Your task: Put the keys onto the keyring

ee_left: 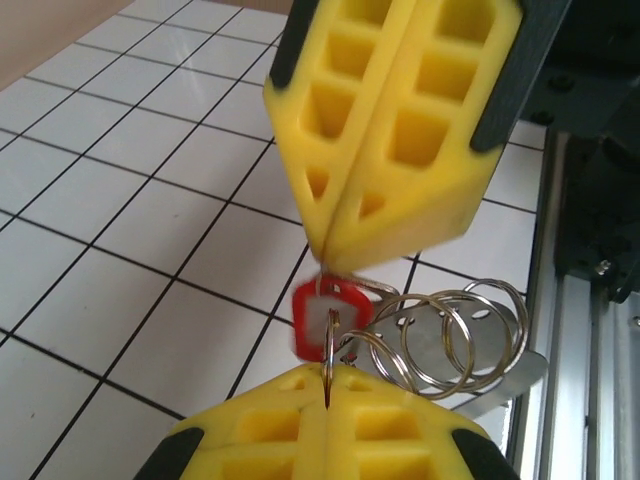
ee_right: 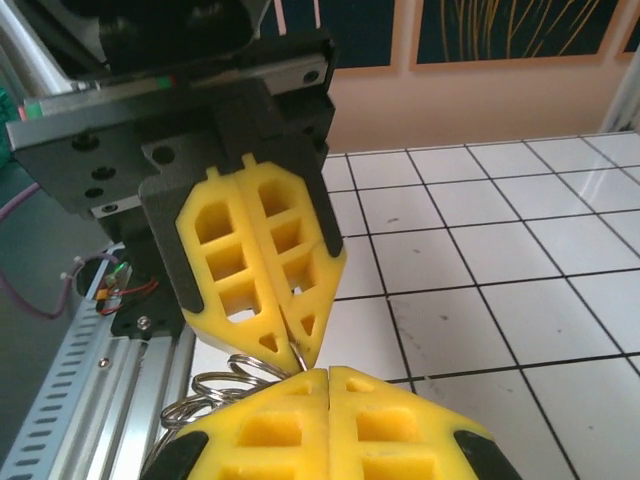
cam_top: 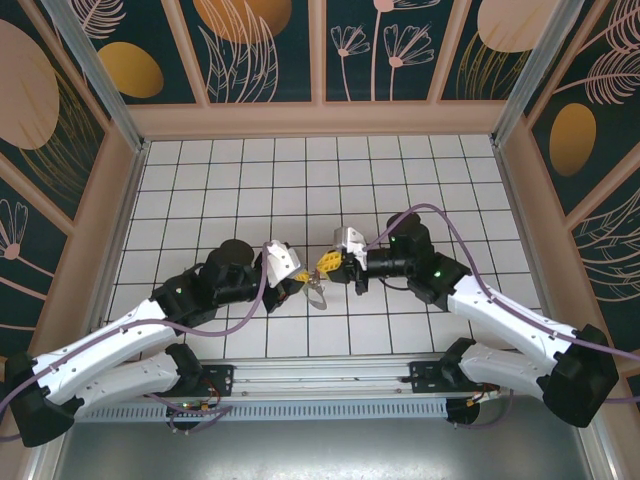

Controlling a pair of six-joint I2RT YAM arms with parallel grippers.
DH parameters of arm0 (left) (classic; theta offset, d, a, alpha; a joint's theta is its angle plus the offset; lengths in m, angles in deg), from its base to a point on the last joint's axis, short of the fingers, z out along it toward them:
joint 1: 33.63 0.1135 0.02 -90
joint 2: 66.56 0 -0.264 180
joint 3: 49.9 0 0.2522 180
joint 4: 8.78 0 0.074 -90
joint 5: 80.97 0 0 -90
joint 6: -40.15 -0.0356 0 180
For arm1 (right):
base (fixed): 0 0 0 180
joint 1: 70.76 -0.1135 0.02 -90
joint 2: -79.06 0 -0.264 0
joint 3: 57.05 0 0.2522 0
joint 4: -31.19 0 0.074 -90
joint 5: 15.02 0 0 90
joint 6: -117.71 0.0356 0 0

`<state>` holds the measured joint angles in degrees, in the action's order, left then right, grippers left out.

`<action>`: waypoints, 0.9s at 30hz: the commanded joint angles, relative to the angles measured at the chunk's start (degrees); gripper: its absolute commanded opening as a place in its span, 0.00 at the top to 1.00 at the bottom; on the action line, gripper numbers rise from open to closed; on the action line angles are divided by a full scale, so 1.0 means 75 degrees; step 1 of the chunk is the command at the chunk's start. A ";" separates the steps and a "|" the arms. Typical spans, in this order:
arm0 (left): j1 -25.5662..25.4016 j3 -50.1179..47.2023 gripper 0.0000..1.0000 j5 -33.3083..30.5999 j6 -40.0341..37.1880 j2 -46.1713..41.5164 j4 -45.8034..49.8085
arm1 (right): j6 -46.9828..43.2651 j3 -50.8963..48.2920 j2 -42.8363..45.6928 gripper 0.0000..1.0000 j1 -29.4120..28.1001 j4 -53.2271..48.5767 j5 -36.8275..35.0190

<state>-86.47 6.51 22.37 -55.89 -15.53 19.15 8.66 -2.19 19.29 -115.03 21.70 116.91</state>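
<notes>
Left gripper (ee_left: 327, 388) pinches a wire loop of the keyring (ee_left: 442, 342), right gripper (ee_left: 325, 262) clamps the red key (ee_left: 312, 325) just above

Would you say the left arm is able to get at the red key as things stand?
Likely within reach, but not free: the key sits right at the tips of the left tool, whose jaws are shut on a wire ring of the keyring, while the right tool seems to pinch the key's top.
</notes>
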 commanded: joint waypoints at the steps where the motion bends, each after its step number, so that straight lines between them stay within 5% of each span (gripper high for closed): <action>1: 0.0021 0.0295 1.00 0.0333 -0.0176 0.0028 -0.0126 | -0.0009 0.0235 0.0124 1.00 -0.0062 -0.0315 0.0163; 27: 0.0017 0.0326 1.00 0.0234 -0.0309 0.0051 -0.0003 | 0.0044 0.0234 0.0255 1.00 -0.0167 -0.0164 0.0021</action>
<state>-86.47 6.95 23.57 -57.18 -14.75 19.39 8.60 -1.75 20.89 -115.88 19.76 116.45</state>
